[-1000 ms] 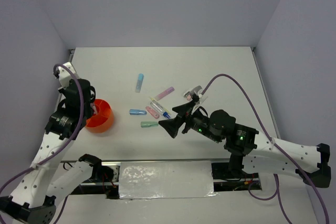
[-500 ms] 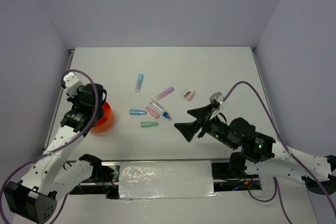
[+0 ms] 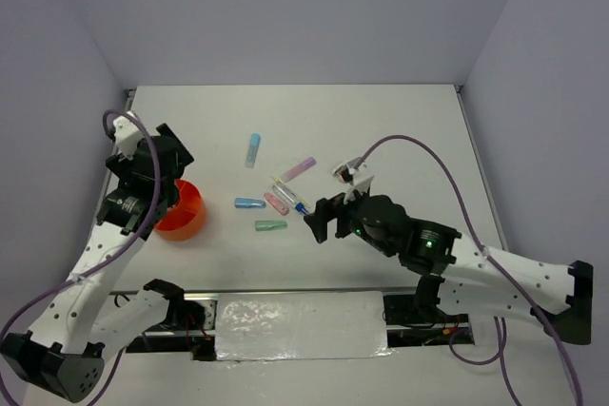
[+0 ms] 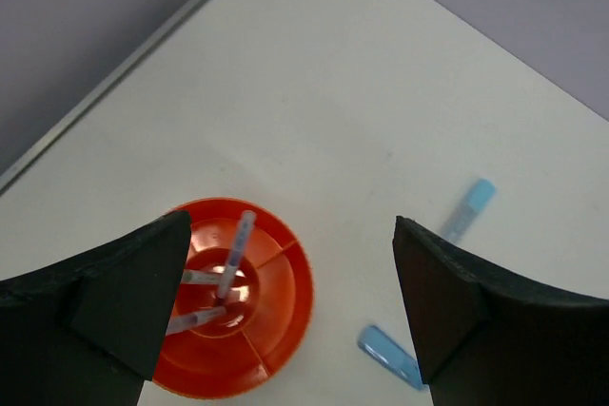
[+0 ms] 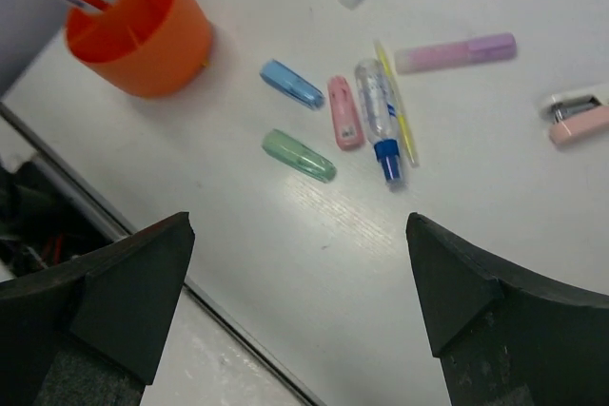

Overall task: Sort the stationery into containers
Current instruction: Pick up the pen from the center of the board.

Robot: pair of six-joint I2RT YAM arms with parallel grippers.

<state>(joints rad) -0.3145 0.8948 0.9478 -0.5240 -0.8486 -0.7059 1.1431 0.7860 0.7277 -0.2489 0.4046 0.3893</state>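
Note:
The orange cup point(image 3: 183, 212) stands at the left; in the left wrist view the orange cup point(image 4: 249, 306) holds three thin grey pens point(image 4: 234, 254). My left gripper point(image 3: 169, 176) hovers open and empty just above and beyond it, left gripper point(image 4: 290, 311). The loose stationery lies mid-table: light blue piece point(image 3: 253, 149), pink highlighter point(image 3: 298, 169), clear blue-tipped pen point(image 5: 379, 116), thin yellow pen point(image 5: 398, 102), blue capsule point(image 5: 292, 84), pink capsule point(image 5: 344, 111), green capsule point(image 5: 299, 155), peach piece point(image 5: 576, 121). My right gripper point(image 3: 320, 216) hangs open and empty just right of the green capsule, right gripper point(image 5: 300, 311).
The table's near edge point(image 5: 219, 306) with a metal rail runs just below my right gripper. Grey walls close the table in at the left, back and right. A purple cable point(image 3: 419, 145) loops over the right arm.
My left gripper has opened and drawn back a little from above the cup. My right arm swung back to the right, then returned toward the cluster of stationery.

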